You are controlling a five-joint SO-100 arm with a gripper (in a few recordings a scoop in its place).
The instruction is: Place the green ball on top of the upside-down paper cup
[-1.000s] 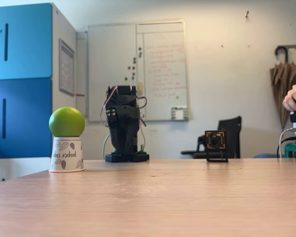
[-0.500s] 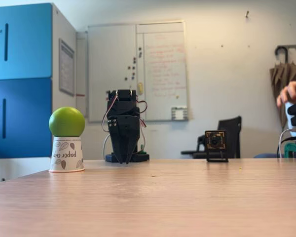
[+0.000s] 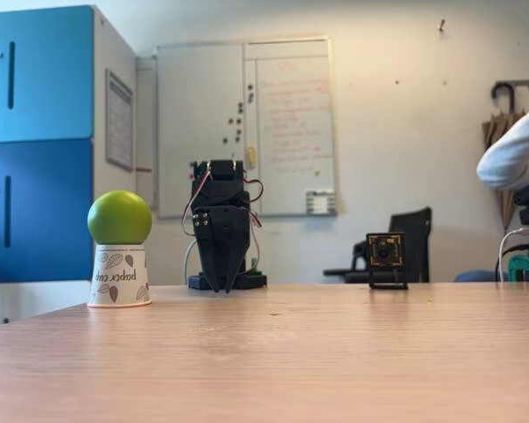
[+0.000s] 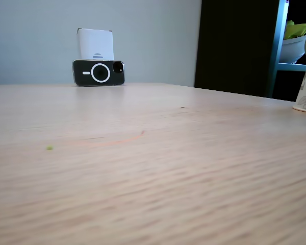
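Nearest you, on the tabletop (image 3: 273,352), the cup (image 3: 119,276) stands upside down with the ball (image 3: 120,218) resting on top. Farther back, your arm's fingers (image 3: 222,280) point down, together, holding nothing, well apart from the cup.

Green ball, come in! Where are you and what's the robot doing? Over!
Green ball sitting on top of upside-down paper cup. End effector folded down at the arm's base, tips near the table, holding nothing, well apart from cup. Nothing in the way.
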